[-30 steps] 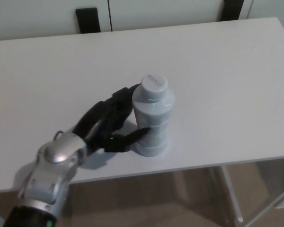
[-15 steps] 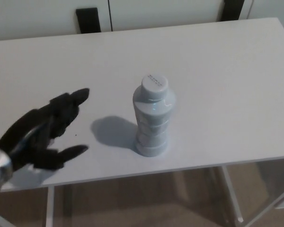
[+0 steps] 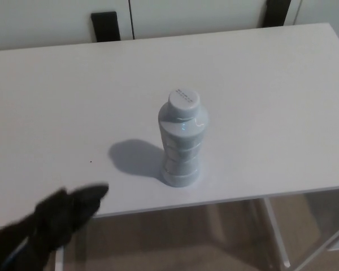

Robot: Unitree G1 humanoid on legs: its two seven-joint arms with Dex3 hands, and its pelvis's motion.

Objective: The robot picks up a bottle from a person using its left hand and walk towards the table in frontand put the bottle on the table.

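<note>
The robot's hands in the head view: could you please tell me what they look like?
Only the left hand shows, at the picture's lower left corner. It is plain black and matte, with thick, rounded shapes. It is blurred, so no markings or cables can be made out. The right hand is not in view.

We count one bottle (image 3: 182, 141) with one cap (image 3: 183, 100), one bench (image 3: 271, 84), one left hand (image 3: 51, 223), and two black blocks (image 3: 105, 25) beyond the bench's far edge.
</note>
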